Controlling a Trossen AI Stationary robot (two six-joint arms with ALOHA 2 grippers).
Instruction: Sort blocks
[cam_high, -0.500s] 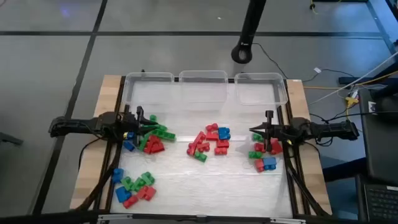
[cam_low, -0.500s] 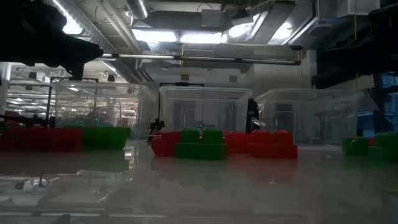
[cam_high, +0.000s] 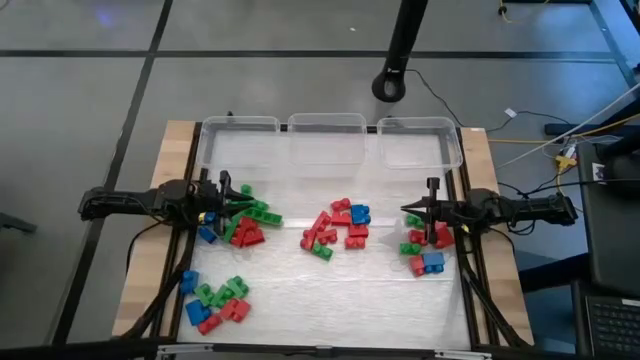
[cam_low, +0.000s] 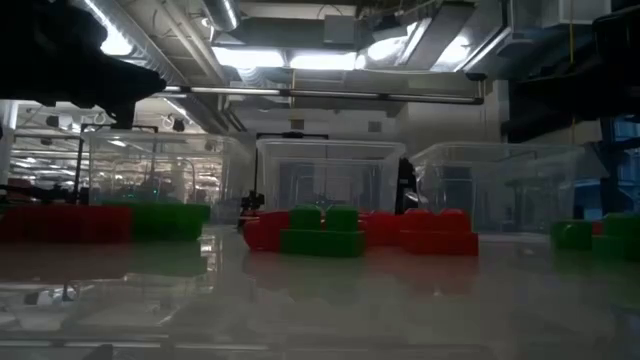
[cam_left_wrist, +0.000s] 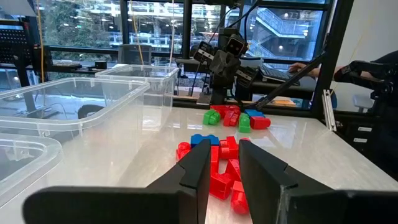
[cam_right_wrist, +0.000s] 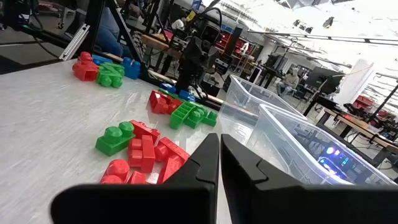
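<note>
The blocks lie in several loose piles on the white table: one on the left (cam_high: 250, 222), one in the centre (cam_high: 335, 228), one on the right (cam_high: 425, 248), and one near the left front (cam_high: 213, 300). My left gripper (cam_high: 238, 207) is over the left pile, pointing right, its fingers a narrow gap apart (cam_left_wrist: 225, 158). My right gripper (cam_high: 406, 211) is at the right pile's far side, pointing left, shut (cam_right_wrist: 220, 152). Ahead of it lie the centre pile's red and green blocks (cam_right_wrist: 140, 151).
Three clear bins stand in a row along the table's far edge (cam_high: 240, 140) (cam_high: 326, 136) (cam_high: 420, 141). Wooden strips border the table's left and right sides (cam_high: 160, 240). A black stand (cam_high: 390, 85) rises beyond the bins. Bare table shows near the front centre (cam_high: 340, 300).
</note>
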